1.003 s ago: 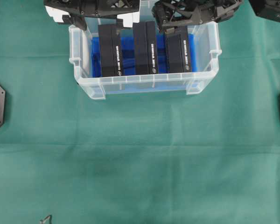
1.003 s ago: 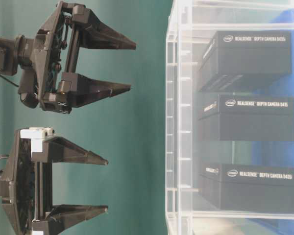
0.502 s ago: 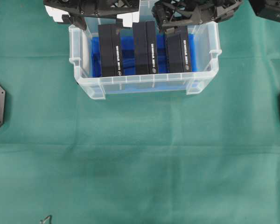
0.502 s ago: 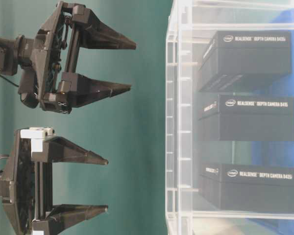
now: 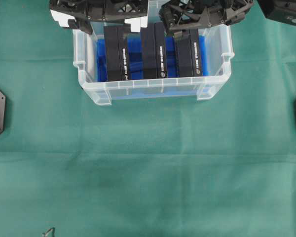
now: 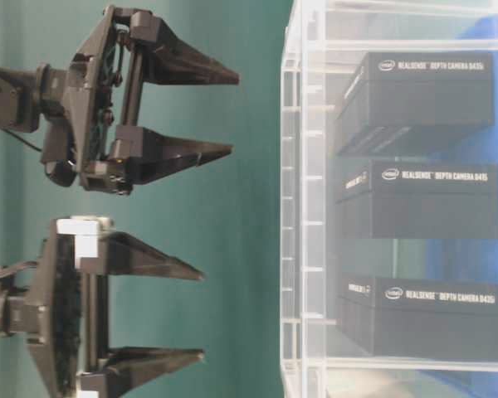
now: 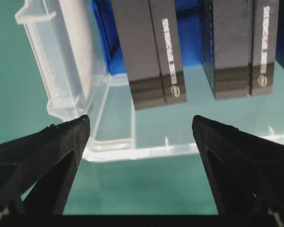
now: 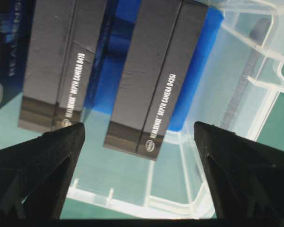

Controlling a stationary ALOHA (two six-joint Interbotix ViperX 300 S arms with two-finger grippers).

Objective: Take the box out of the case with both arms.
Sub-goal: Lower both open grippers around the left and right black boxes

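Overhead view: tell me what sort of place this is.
Probably a robotics lab bench: a green cloth covers the table, two black arms' grippers hang open, and a clear case holds three black camera boxes.

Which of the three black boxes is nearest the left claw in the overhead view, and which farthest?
From the left claw:
1. Left box, just beneath it.
2. Middle box, centre of the case.
3. Right box, under the other claw.

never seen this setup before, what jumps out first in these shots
Three black boxes stand side by side in a clear plastic case with a blue lining, at the top middle of the green cloth. Above the case's far edge hang two black grippers, both open and empty: the left gripper over the left box, the right gripper over the right one.
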